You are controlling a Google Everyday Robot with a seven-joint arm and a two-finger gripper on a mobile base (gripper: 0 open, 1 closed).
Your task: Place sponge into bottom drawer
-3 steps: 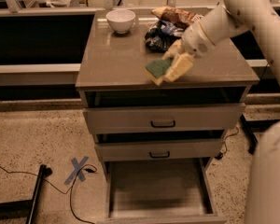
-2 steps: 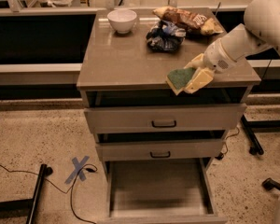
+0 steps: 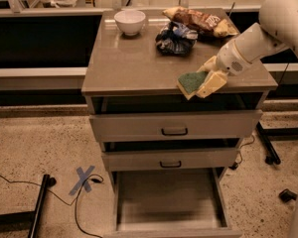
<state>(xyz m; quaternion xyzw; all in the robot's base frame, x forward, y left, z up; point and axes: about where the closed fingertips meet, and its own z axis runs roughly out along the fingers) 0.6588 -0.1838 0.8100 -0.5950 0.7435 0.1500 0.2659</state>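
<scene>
At countertop (image 3: pixel 134 63) edge, hand (image 3: pixel 204 78) with sponge (image 3: pixel 190 81) above open bottom drawer (image 3: pixel 169 200)

Hand (image 3: pixel 202 83) holds sponge (image 3: pixel 190 80) at countertop (image 3: pixel 134 61) edge; jutting upper drawers (image 3: pixel 139 126) partly overhang the open bottom drawer (image 3: pixel 169 197).

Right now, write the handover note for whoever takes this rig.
Gripper: shut on the sponge, at the front right edge of the cabinet top, above the drawers.
Bottom drawer: pulled open, lower than the sponge and a little to its left in the view.
Done: sponge in the grip, drawer open.
Left: bring the sponge down over the bottom drawer, release it inside, withdraw.
</scene>
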